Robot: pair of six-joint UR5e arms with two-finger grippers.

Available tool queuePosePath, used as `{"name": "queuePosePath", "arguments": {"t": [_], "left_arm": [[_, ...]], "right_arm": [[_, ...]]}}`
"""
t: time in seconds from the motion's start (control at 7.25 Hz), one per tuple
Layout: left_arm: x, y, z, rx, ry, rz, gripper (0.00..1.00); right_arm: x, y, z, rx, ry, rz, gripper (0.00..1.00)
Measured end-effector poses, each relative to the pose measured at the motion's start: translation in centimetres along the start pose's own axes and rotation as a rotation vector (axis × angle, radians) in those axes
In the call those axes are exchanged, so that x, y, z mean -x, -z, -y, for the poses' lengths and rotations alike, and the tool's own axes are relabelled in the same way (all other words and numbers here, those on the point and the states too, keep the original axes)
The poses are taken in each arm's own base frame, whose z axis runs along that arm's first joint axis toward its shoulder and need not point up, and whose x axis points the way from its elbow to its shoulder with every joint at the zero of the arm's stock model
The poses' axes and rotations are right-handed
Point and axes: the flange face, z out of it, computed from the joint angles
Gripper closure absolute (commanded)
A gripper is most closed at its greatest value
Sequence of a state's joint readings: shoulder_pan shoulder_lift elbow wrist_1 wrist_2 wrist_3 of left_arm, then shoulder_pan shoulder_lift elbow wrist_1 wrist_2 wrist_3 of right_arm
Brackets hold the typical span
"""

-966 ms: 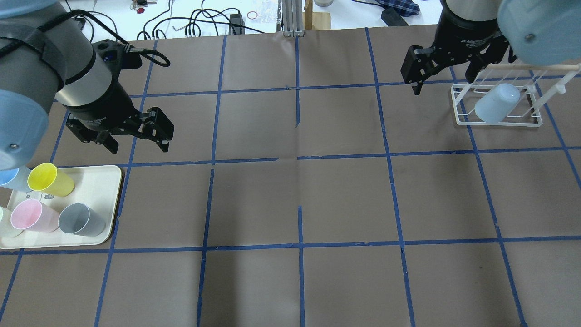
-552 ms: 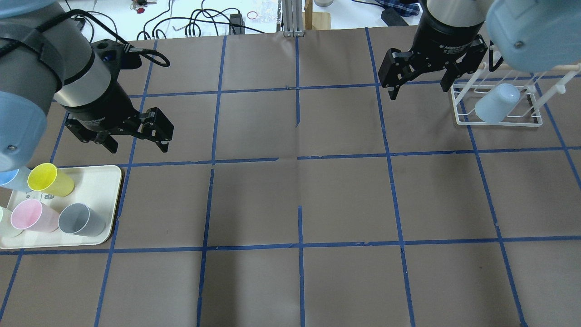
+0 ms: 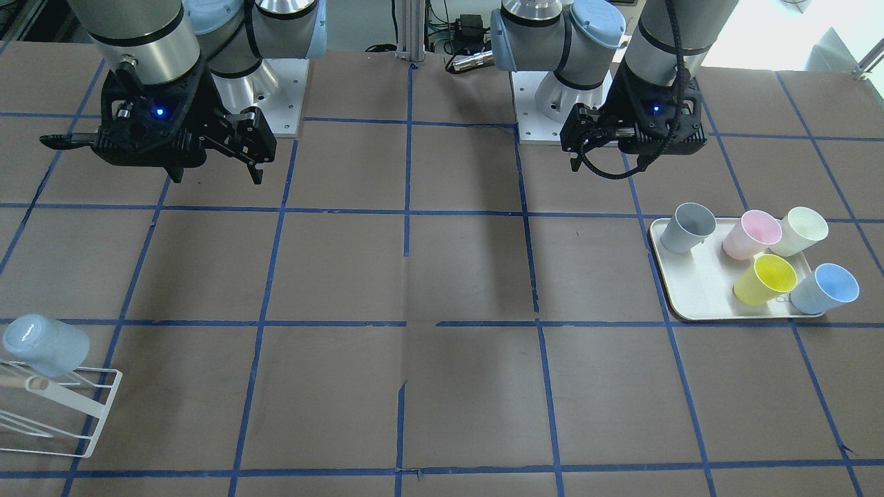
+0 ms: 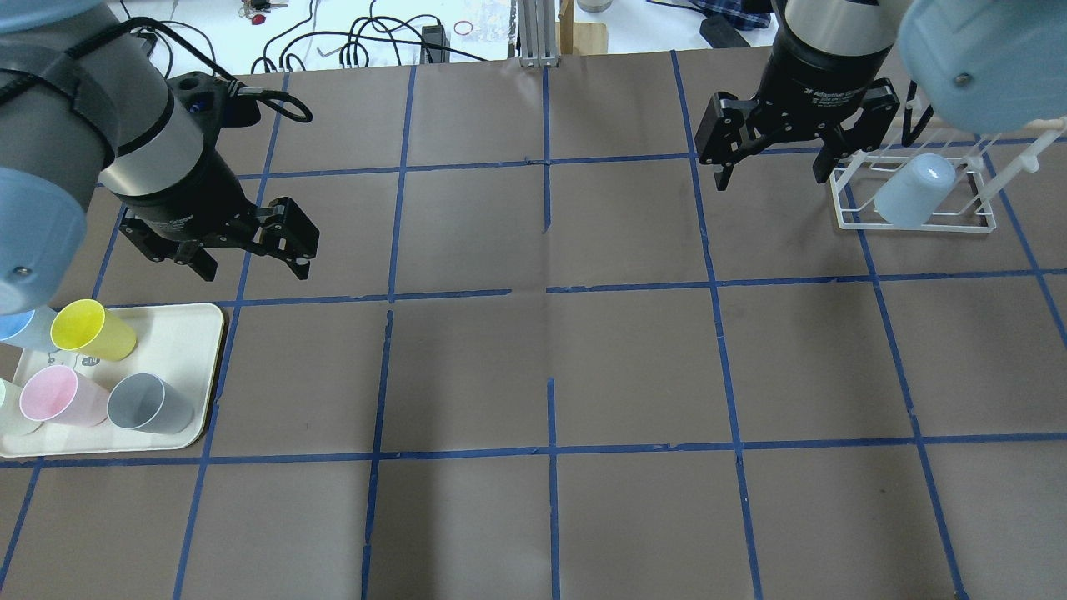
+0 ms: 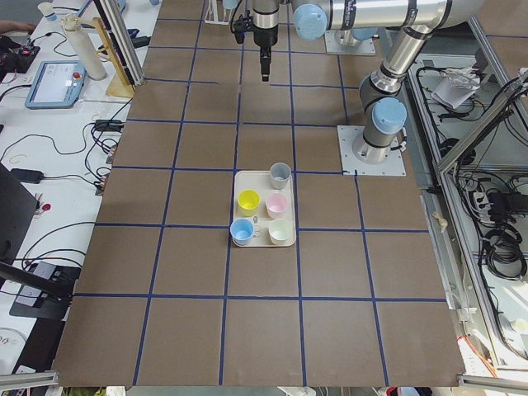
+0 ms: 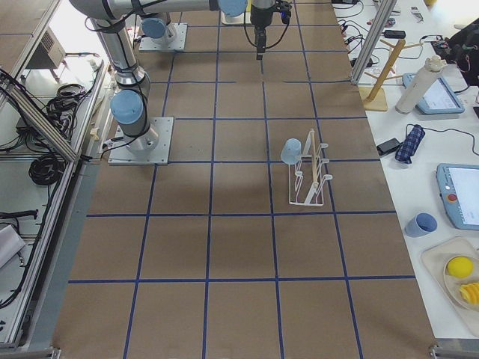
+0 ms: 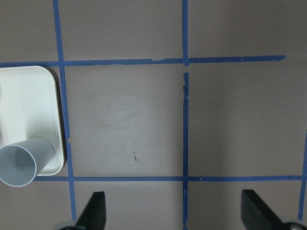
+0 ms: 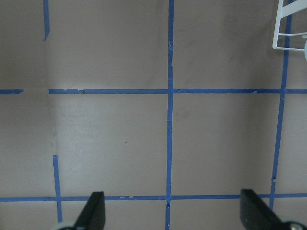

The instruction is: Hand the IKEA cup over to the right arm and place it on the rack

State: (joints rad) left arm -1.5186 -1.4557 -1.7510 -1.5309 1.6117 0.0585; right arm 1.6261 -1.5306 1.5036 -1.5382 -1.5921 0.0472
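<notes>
Since the IKEA cup [image 4: 909, 193] sits upside down and tilted over a prong of the rack [image 6: 308, 173], off at the table's far right, the placing looks done. What is left, as I judge it, is for the right arm [image 4: 834, 33] to get clear without undoing it. The right gripper [image 4: 772, 177] hangs above the table just beside the rack, on the side toward the table's middle. Its jaws are spread wide and hold nothing. The sound way out is up and toward the middle, never sideways across the wires. A thin wire rack and a light plastic cup would both shift at a slight knock, and one finger is near the rack's corner in the overhead view (height hard to judge there). The left gripper [image 4: 254, 268] is likewise wide open and empty, hovering beside the cream tray [image 4: 179, 342]. It should stay off the yellow cup [image 4: 92, 331] and grey cup [image 4: 150, 402] standing there.
</notes>
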Motion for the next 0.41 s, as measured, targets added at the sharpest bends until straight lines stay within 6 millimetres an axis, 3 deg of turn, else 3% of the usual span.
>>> {"name": "queuePosePath", "arguments": {"t": [0.41], "left_arm": [[0.00, -0.02, 0.03, 0.000, -0.002, 0.000, 0.00]], "right_arm": [[0.04, 0.15, -0.01, -0.006, -0.005, 0.005, 0.00]]}}
